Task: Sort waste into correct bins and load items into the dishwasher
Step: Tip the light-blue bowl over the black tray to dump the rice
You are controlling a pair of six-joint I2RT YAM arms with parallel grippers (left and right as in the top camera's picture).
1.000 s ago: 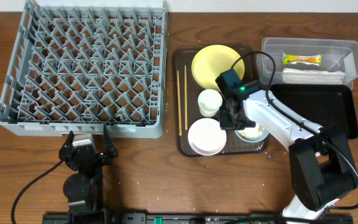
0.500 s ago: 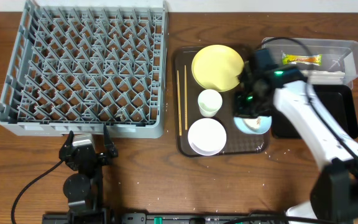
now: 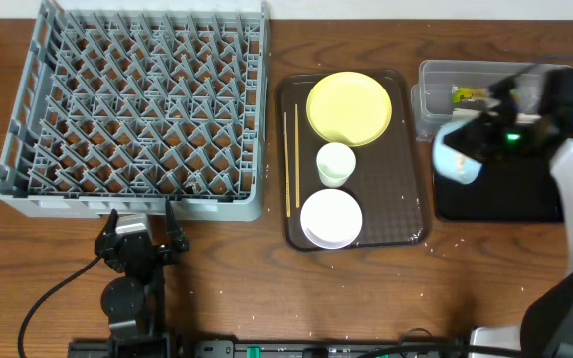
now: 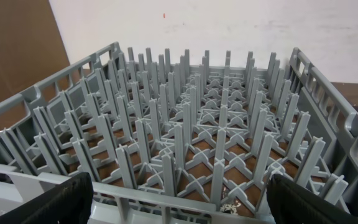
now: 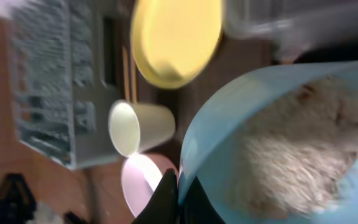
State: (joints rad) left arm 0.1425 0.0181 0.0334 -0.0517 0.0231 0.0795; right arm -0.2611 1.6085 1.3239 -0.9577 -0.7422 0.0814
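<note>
My right gripper (image 5: 179,186) is shut on the rim of the light-blue bowl (image 3: 458,157), which holds white rice scraps (image 5: 297,152). It carries the bowl in the air at the left edge of the black tray (image 3: 525,189), next to the clear tub (image 3: 436,75) with the green-and-yellow wrapper (image 3: 466,94). The yellow plate (image 3: 349,107), small white cup (image 3: 335,162), white bowl (image 3: 330,217) and chopsticks (image 3: 290,159) lie on the brown serving tray (image 3: 406,214). My left gripper (image 4: 179,202) is open and empty at the front wall of the grey dish rack (image 3: 137,109).
The rack (image 4: 191,143) fills the left wrist view. The left arm (image 3: 132,268) rests at the table's front edge. A few white specks lie on the wood near the front edge.
My right gripper has lifted the light-blue bowl off the brown tray and carried it right, to the edge of the black tray. The left arm has not moved.
</note>
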